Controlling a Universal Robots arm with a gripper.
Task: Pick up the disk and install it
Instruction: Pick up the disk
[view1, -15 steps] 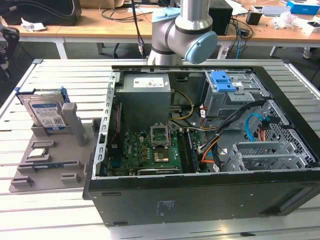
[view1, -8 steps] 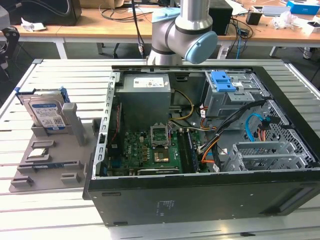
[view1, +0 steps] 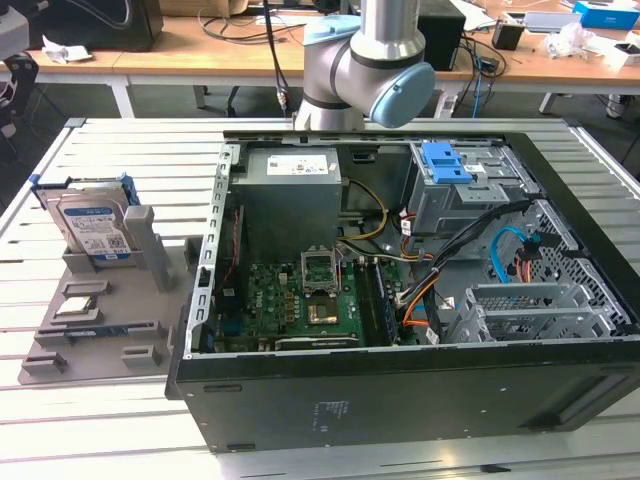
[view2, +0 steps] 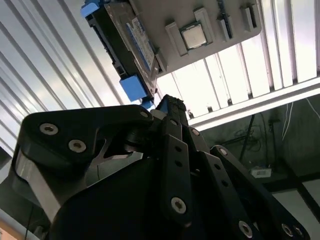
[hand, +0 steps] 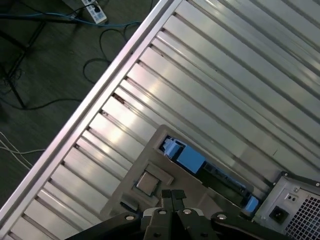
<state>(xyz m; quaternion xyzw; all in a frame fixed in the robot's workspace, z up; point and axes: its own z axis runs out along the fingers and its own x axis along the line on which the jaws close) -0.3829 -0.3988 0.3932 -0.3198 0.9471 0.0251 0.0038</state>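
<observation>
Gripper, closed and empty, is hovering near the disk standing upright at a corner of the grey holder; likely stiff, heavy, shock-sensitive, best gripped across its flat faces.

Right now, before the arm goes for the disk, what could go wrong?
The disk stands on edge in the gray holder; an off-centre grab by the end effector could tilt or jam it. Inside the open case, loose cables cross near the drive bays and might snag it.
</observation>
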